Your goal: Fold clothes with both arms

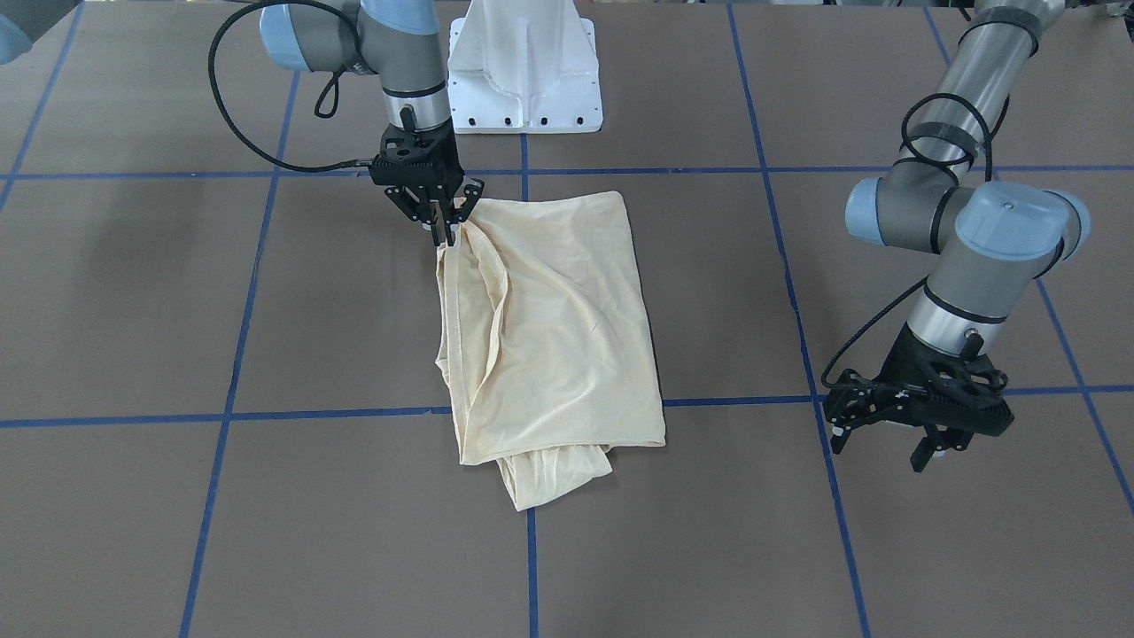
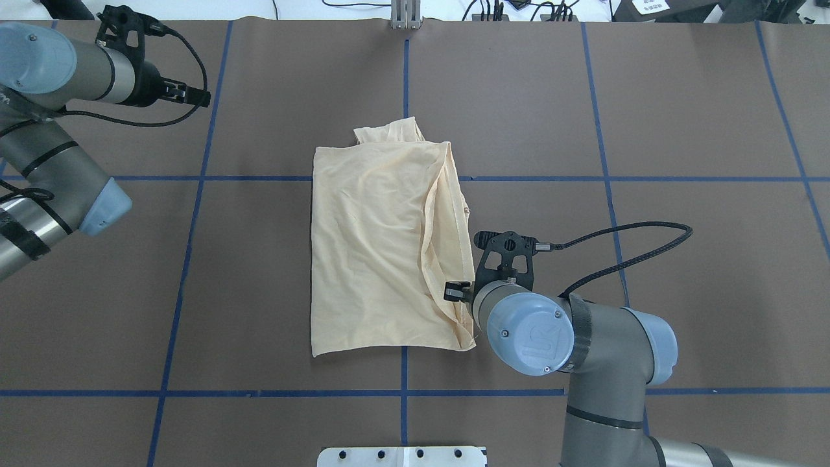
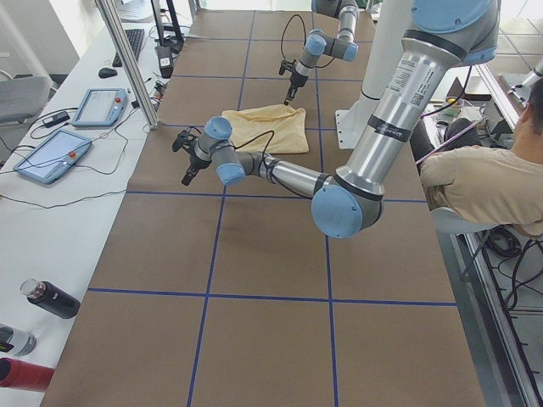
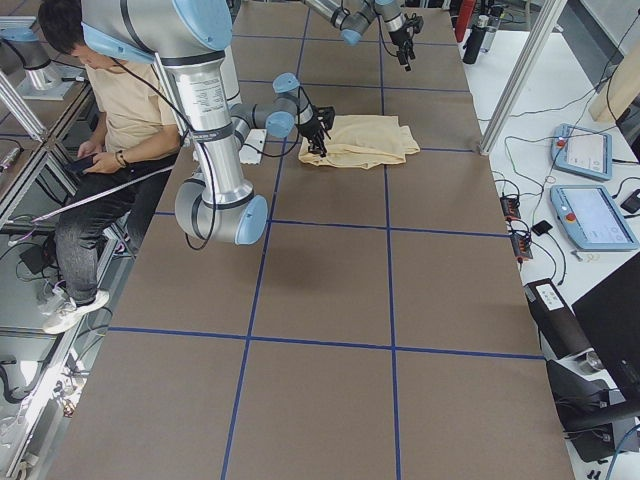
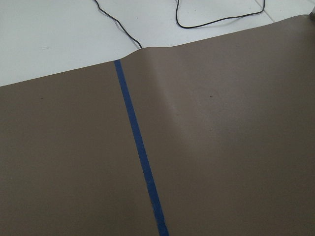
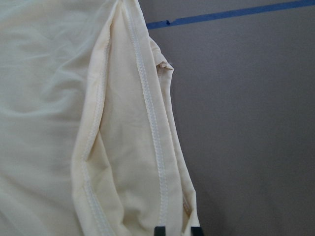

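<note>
Far left above the brown table [image 2: 681, 97], the left gripper [image 1: 881, 446] hangs well apart from the cloth, its jaws seemingly spread. The cream T-shirt [image 2: 376, 253] lies folded mid-table. At its near right corner, the right gripper [image 1: 446, 229] is opening over the stitched hem.

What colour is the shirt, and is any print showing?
The shirt is plain pale yellow, with no print showing; the overhead exterior view shows it best.

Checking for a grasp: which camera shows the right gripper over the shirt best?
Exterior front-facing: right gripper opens just above the shirt corner. Overhead mostly hides it under the arm; right wrist shows only fingertips; side views are distant.
</note>
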Robot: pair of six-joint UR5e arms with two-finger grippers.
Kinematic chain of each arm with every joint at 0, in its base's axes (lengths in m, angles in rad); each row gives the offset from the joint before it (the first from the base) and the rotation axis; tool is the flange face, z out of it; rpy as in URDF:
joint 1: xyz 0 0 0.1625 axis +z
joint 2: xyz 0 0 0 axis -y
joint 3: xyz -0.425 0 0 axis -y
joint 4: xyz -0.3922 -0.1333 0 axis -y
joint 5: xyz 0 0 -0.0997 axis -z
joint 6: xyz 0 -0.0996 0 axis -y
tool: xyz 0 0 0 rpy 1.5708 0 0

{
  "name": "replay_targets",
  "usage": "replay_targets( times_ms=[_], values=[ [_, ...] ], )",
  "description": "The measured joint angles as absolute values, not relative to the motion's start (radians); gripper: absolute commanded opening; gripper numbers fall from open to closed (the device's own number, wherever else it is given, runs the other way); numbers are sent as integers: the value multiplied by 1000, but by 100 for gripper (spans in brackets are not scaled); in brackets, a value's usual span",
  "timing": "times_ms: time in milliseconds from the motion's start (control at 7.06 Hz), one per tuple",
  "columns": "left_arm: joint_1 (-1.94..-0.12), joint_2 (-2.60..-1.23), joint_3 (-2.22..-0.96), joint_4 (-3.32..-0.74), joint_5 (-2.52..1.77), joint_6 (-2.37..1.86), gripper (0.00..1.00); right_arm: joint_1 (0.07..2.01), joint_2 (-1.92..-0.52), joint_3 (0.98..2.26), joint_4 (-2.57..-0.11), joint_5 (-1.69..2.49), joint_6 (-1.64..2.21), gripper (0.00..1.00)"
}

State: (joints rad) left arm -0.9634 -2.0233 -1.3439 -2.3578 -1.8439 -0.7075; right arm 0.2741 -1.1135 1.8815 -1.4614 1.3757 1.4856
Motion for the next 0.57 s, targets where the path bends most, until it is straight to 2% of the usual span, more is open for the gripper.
replay_targets(
  times_ms=[142,283,425,566],
  values=[
    [-962,-2023,-1344,-2358,-1844,-708,100,291,-1057,1854,-1485,1377,1452,99],
    [-961,-2023,-1344,-2358,-1844,-708,100,307,-987,1804,-1510,1377,1434,87],
    [-961,-2023,-1344,-2358,-1844,-708,100,318,-927,1737,-1519,1377,1428,66],
    [-960,-2023,-1344,-2358,-1844,-708,100,324,-881,1669,-1521,1377,1425,52]
  ],
)
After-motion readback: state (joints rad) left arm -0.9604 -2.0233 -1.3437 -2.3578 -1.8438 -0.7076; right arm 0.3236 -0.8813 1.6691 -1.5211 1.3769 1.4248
